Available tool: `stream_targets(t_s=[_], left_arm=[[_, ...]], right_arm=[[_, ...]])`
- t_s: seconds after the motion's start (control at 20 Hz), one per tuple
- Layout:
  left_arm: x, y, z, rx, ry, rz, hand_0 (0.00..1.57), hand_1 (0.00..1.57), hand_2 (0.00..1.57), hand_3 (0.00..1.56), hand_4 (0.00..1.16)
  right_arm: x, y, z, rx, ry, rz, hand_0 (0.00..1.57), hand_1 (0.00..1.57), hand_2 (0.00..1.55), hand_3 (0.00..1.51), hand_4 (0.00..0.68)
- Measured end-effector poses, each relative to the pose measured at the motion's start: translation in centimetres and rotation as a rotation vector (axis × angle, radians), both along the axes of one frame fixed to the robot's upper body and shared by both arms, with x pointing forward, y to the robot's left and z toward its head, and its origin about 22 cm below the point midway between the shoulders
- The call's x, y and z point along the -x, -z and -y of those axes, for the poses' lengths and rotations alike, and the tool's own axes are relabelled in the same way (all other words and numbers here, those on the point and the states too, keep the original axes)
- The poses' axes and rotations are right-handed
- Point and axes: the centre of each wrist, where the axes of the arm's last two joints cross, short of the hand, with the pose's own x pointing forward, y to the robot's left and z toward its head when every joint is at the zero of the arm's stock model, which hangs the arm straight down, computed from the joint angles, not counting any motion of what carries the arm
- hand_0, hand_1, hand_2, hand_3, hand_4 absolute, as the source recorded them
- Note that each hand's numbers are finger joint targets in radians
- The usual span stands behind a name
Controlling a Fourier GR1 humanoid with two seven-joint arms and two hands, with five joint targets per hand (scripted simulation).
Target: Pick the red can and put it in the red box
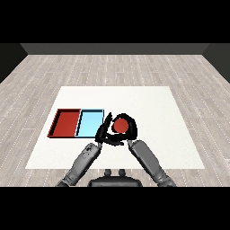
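Right hand curls round red can, beside light blue tray.

Even, bright, diffuse light; white table without glare; shadows faint, perhaps none; no visible edge distortion.

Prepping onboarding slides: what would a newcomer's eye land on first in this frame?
Probably the red can, just right of the table's middle, with the right hand curled round it and the left hand close against its other side. Next, the red tray and light blue tray lying side by side to the left of the can on the white table.
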Motion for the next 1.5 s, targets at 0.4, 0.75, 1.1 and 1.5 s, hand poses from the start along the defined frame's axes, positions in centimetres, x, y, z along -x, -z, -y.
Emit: stream_targets(t_s=[0.4, 0.75, 1.1, 1.5], left_arm=[[-0.6, 0.2, 0.2, 0.021, 0.012, -0.010, 0.00, 0.00, 0.00, 0.00, 0.00], [-0.3, 0.5, 0.4, 0.011, 0.008, -0.034, 0.00, 0.00, 0.00, 0.00, 0.00], [-0.1, 0.5, 1.1, 0.041, -0.134, -0.051, 1.57, 1.57, 1.56, 1.48, 1.12], [-0.4, 0.9, 0.9, 0.021, -0.191, -0.061, 1.57, 1.57, 1.55, 1.47, 1.14]], right_arm=[[-0.3, -0.1, -1.1, -0.029, -0.036, -0.005, 1.53, 1.53, 1.46, 1.42, 0.659], [0.1, 0.1, -1.7, -0.015, -0.044, -0.002, 1.50, 1.50, 1.46, 1.40, 0.638], [-0.1, -0.2, -2.3, -0.002, -0.040, 0.000, 1.50, 1.50, 1.45, 1.39, 0.652], [0.2, 0.0, -2.4, -0.010, -0.036, -0.007, 1.48, 1.48, 1.44, 1.39, 0.642]])
